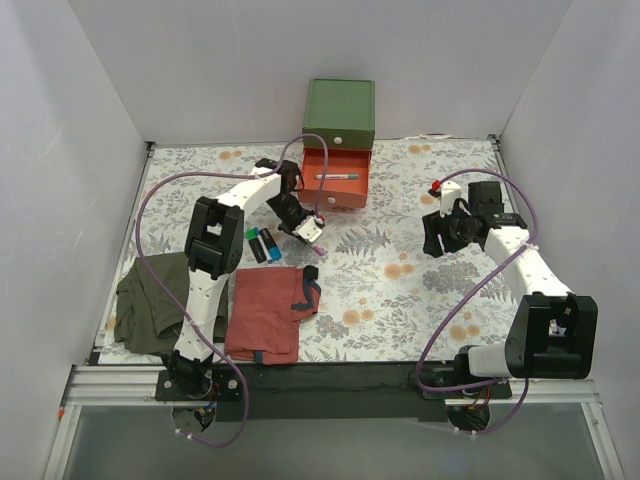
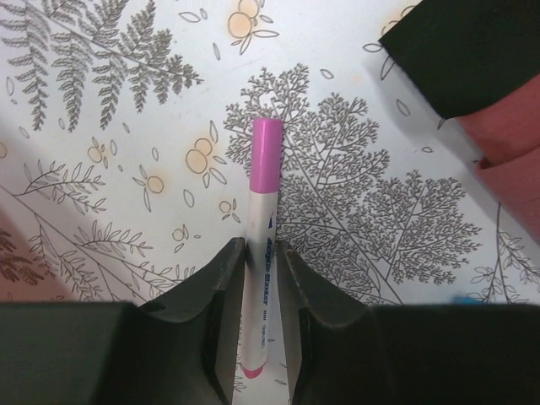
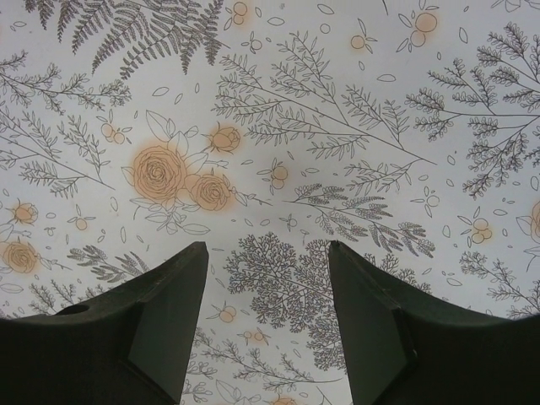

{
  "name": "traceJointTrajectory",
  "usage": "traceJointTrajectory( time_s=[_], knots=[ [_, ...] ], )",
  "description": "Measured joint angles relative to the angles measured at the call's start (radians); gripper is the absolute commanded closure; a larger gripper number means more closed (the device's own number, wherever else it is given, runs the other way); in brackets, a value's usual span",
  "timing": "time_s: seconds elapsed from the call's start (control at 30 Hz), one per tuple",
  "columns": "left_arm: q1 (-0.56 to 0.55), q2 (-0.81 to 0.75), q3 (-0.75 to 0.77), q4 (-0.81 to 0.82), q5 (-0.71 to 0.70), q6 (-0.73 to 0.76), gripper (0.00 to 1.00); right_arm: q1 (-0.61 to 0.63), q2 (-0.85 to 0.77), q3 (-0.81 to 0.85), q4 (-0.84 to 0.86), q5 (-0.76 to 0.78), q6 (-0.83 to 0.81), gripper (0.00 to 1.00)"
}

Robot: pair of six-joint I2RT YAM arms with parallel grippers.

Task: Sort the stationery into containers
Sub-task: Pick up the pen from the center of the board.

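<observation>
My left gripper (image 1: 312, 237) is closing on a white pen with a purple cap (image 2: 264, 202), lying on the floral mat in front of the chest; its tip (image 1: 320, 250) shows in the top view. The green chest (image 1: 340, 108) stands at the back, its red-orange drawer (image 1: 338, 192) pulled open with a thin pen (image 1: 337, 176) inside. A green-capped black marker (image 1: 255, 245) and a blue marker (image 1: 269, 244) lie left of the gripper. My right gripper (image 3: 268, 257) is open and empty over the mat on the right (image 1: 440, 238).
A red folded cloth (image 1: 268, 312) and an olive folded cloth (image 1: 150, 300) lie at the front left. A small red thing (image 1: 437, 187) sits near the right arm. White walls enclose the table on three sides.
</observation>
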Motion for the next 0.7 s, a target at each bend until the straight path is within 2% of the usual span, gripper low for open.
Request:
traceJointTrajectory(
  time_s=[0.13,0.2,0.43,0.57,0.7],
  knots=[
    [-0.012,-0.011,-0.020,-0.020,-0.009,0.004,0.89,-0.001,0.000,0.001,0.000,0.000,-0.004,0.32],
    [-0.018,-0.013,-0.023,-0.026,-0.010,-0.006,0.99,-0.001,0.000,0.001,0.000,0.000,-0.006,0.32],
    [-0.031,-0.016,-0.005,-0.042,-0.009,-0.100,1.00,-0.001,-0.025,-0.012,0.002,-0.001,-0.006,0.33],
    [-0.031,-0.023,0.064,-0.053,0.000,-0.149,1.00,-0.001,-0.048,-0.030,0.003,-0.001,-0.006,0.33],
    [-0.030,-0.105,0.094,-0.044,0.043,-0.191,1.00,-0.001,-0.058,-0.049,0.004,-0.007,-0.006,0.33]
  ],
)
